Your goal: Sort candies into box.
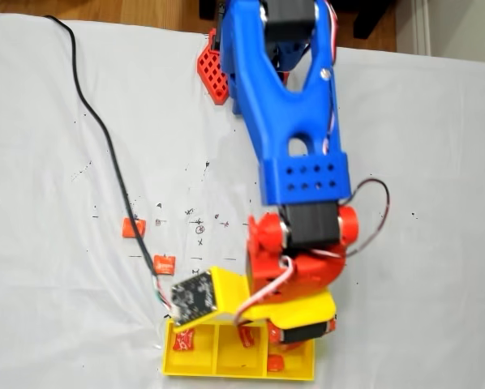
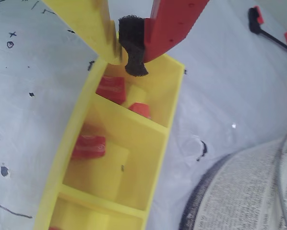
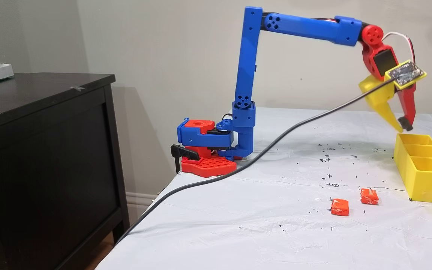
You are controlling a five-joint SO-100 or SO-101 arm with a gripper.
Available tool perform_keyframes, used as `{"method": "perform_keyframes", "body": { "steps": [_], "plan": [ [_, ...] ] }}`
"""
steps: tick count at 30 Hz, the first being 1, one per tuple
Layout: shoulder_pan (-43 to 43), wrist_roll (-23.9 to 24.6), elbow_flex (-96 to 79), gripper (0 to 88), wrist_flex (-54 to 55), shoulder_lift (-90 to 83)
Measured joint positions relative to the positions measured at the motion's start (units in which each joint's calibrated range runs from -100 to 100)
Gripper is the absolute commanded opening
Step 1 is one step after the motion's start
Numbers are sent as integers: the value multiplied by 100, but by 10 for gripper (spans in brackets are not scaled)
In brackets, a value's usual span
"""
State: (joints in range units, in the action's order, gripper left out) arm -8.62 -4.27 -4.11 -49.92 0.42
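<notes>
hovering above the far end of the box (image 3: 422, 176), the gripper (image 3: 402, 126) has its jaws nearly closed, nothing between them. in the wrist view two candies (image 2: 112, 89) lie in the compartment under the tips, and one (image 2: 88, 146) lies in the middle one. two more (image 3: 339, 207) rest on the sheet (image 3: 238, 210), apart from the box.

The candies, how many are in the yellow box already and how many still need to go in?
Four candies look sorted into the box: wrist view shows two in the compartment under the gripper, one in the middle, and a sliver in the last. The gripper holds nothing. Two candies remain on the table.
</notes>
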Motion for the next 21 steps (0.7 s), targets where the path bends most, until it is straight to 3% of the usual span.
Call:
{"method": "perform_keyframes", "body": {
  "steps": [8, 14, 21],
  "plan": [
    [320, -264, -299, 2, -484, -592],
    [819, -908, -864, 2, -1524, -1413],
    [1545, -1416, -2275, 2, -1611, -2310]
  ]
}}
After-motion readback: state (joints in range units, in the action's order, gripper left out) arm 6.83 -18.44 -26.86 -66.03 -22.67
